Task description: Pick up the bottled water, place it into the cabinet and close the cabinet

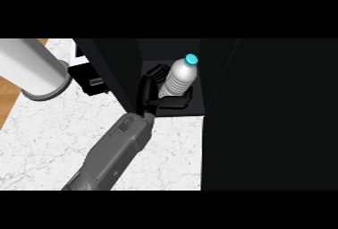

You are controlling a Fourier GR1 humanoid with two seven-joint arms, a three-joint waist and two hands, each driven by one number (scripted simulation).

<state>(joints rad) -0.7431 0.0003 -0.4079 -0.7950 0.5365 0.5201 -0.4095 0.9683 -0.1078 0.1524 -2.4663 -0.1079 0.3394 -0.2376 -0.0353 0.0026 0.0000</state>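
Head view, placing step. Bottle (181,79) with light-blue cap (191,58) inside the open cabinet (264,116), near the front edge of its floor (199,107), cap leaning toward the back right corner. Left hand (148,91) curled round the lower half of the bottle, fingers on the far side, thumb across the near side. Base hidden behind the thumb, so contact with the floor not to be judged. Left forearm (116,152) slanting up from the lower edge across the white marbled counter (46,143). Black and white shape on the far left part of the counter, half hidden behind the cabinet's left panel (109,67); what it is not to be made out.

For a clean placement:
- Carry the bottle a little deeper, away from the front edge, to leave room for closing the cabinet.
- Bring it upright and lower it until flat on its base; only then spread the fingers.
- Draw the hand back along the line of the forearm, without sweeping sideways against the bottle or the left panel.
- Likely risk: tipping on release if set down tilted.

Writing: none legible. No label or brand discernible on the clear, ribbed bottle, and none on the cabinet.
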